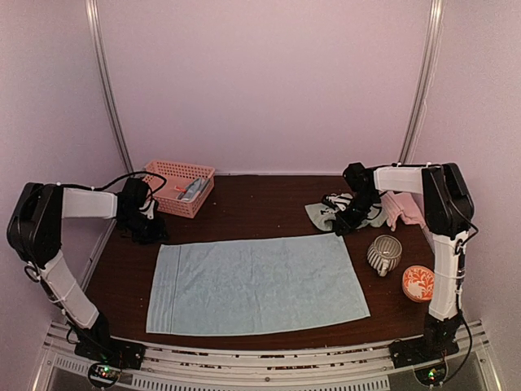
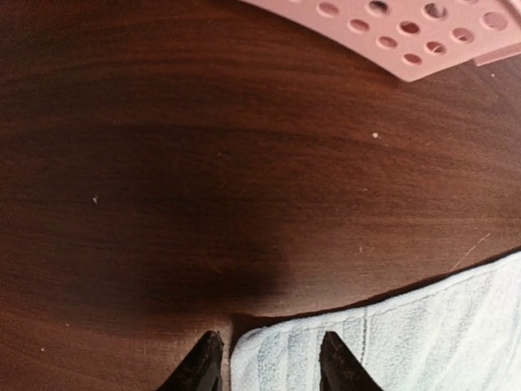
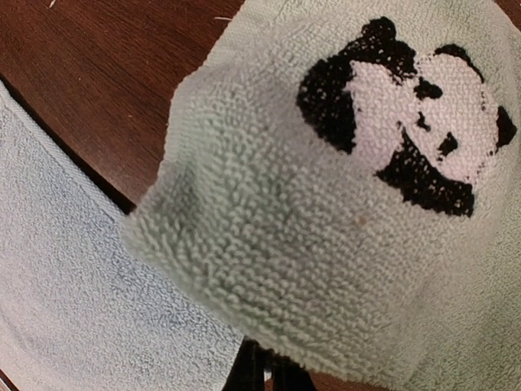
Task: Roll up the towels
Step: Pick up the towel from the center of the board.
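A light blue towel point(image 1: 256, 283) lies spread flat in the middle of the table. My left gripper point(image 1: 151, 231) is open at its far left corner; in the left wrist view the fingertips point(image 2: 203, 366) straddle that corner point(image 2: 383, 342), low over the table. My right gripper point(image 1: 348, 221) is at the back right, shut on the far right corner of the light blue towel, beside the sage green towel point(image 1: 324, 214). That towel fills the right wrist view point(image 3: 285, 236), in a fold beside the closed gripper point(image 3: 267, 373), with a black and white panda mark point(image 3: 407, 122). A pink towel point(image 1: 404, 208) lies crumpled behind the right arm. Long grey-blue items and a small orange-red one lie in the basket.
A pink perforated basket point(image 1: 167, 173) stands at the back left, close to the left gripper, and shows in the left wrist view point(image 2: 407, 32). A grey ribbed mug point(image 1: 384, 254) and an orange patterned bowl point(image 1: 418, 283) stand right of the flat towel.
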`<state>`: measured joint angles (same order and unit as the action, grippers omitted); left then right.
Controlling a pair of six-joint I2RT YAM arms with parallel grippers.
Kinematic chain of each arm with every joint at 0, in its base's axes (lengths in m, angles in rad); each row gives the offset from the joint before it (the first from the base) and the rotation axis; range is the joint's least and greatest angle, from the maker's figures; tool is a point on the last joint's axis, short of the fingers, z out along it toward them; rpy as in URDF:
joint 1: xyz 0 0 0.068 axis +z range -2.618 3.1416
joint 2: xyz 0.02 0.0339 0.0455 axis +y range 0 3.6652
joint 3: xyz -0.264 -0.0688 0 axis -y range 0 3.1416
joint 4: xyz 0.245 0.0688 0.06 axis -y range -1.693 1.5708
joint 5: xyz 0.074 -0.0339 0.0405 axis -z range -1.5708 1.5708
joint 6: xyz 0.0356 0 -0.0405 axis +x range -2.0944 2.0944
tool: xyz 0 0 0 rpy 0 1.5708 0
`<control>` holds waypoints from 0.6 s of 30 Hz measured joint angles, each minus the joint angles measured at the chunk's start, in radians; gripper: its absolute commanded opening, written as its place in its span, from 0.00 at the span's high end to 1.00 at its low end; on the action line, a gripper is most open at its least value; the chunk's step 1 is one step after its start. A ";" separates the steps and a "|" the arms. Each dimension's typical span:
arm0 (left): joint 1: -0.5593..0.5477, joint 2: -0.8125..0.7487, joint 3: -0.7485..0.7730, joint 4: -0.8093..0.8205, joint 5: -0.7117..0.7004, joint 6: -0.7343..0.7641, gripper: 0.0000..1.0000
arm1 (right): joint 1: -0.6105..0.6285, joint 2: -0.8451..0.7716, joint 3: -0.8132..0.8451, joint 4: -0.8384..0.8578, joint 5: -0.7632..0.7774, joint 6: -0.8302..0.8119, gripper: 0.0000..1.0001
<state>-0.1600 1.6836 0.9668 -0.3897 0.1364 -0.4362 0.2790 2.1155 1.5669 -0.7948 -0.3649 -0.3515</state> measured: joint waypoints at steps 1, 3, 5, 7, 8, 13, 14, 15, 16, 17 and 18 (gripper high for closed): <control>0.000 0.010 0.000 -0.001 -0.001 0.000 0.62 | 0.000 0.000 0.000 0.000 -0.001 0.000 1.00; 0.000 0.026 0.000 -0.003 -0.005 0.001 0.62 | 0.000 0.000 0.001 0.000 -0.002 0.000 1.00; 0.000 0.032 0.000 -0.008 -0.011 0.004 0.62 | 0.000 0.000 0.002 0.000 -0.002 0.000 1.00; 0.000 0.034 0.001 -0.013 -0.015 0.008 0.62 | 0.000 0.000 0.002 0.000 -0.002 0.000 1.00; 0.000 0.035 0.002 -0.016 -0.017 0.011 0.62 | 0.000 0.000 0.002 0.000 -0.002 0.000 1.00; 0.000 0.051 0.006 -0.029 -0.021 0.023 0.70 | 0.000 0.001 0.003 0.000 -0.003 0.000 1.00; 0.000 0.056 0.006 -0.030 -0.022 0.024 0.72 | 0.000 0.002 0.004 -0.001 -0.003 0.000 1.00; 0.000 0.059 0.007 -0.030 -0.022 0.026 0.73 | 0.000 0.003 0.006 -0.001 -0.003 0.000 1.00; 0.000 0.060 0.010 -0.030 -0.022 0.027 0.74 | 0.000 0.004 0.009 -0.001 -0.004 0.000 1.00; 0.000 0.062 0.011 -0.029 -0.022 0.027 0.75 | 0.000 0.006 0.012 -0.001 -0.005 0.000 1.00; 0.000 0.065 0.013 -0.030 -0.024 0.030 0.75 | 0.000 0.006 0.013 0.000 -0.005 0.000 1.00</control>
<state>-0.1596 1.7485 0.9798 -0.4198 0.1127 -0.4061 0.2790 2.1216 1.5803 -0.7952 -0.3702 -0.3515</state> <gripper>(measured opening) 0.266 0.009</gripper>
